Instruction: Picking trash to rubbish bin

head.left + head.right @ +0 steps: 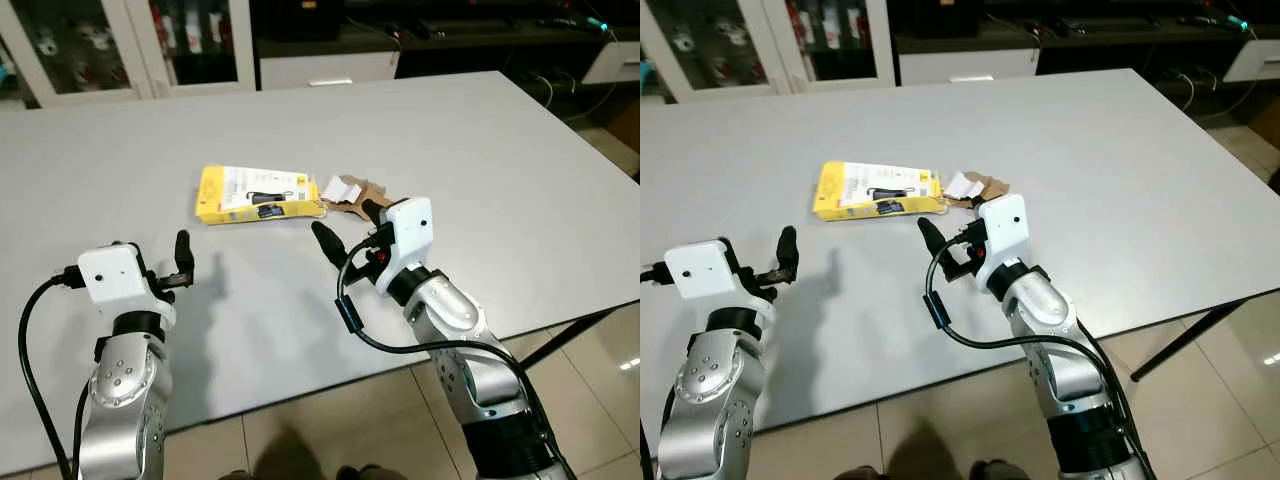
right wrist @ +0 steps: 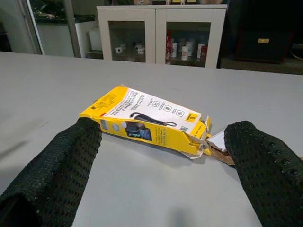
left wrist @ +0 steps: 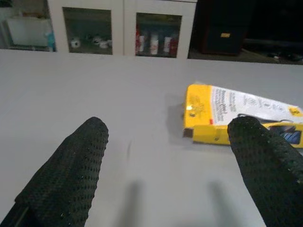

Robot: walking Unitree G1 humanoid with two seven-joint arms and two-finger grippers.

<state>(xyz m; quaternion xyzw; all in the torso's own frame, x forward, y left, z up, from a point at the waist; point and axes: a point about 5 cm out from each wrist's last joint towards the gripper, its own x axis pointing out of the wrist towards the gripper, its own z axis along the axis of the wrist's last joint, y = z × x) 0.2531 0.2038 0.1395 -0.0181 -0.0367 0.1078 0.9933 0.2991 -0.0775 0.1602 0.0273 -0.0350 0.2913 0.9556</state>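
A: What do the head cameras give?

B: A grey table [image 1: 480, 150] with a yellow box [image 1: 258, 194] lying near its middle, and brown and white cardboard scraps [image 1: 352, 192] touching the box's right end. Both silver arms reach over the near edge. The right gripper [image 1: 345, 227] hovers just short of the scraps, fingers spread. The left gripper [image 1: 160, 258] is well to the left of the box, over bare table.

A: And the left wrist?

B: Its two black fingers [image 3: 71, 170] stand wide apart, holding nothing. The yellow box [image 3: 241, 113] lies ahead, off toward one finger, and glass-fronted cabinets [image 3: 118, 28] stand behind the table.

A: The right wrist?

B: Here the yellow box [image 2: 147, 120] sits between the wide-open fingers [image 2: 57, 175] but beyond their tips, untouched. Its torn end and the scraps [image 2: 218, 146] show clearly, and so does the printing on top.
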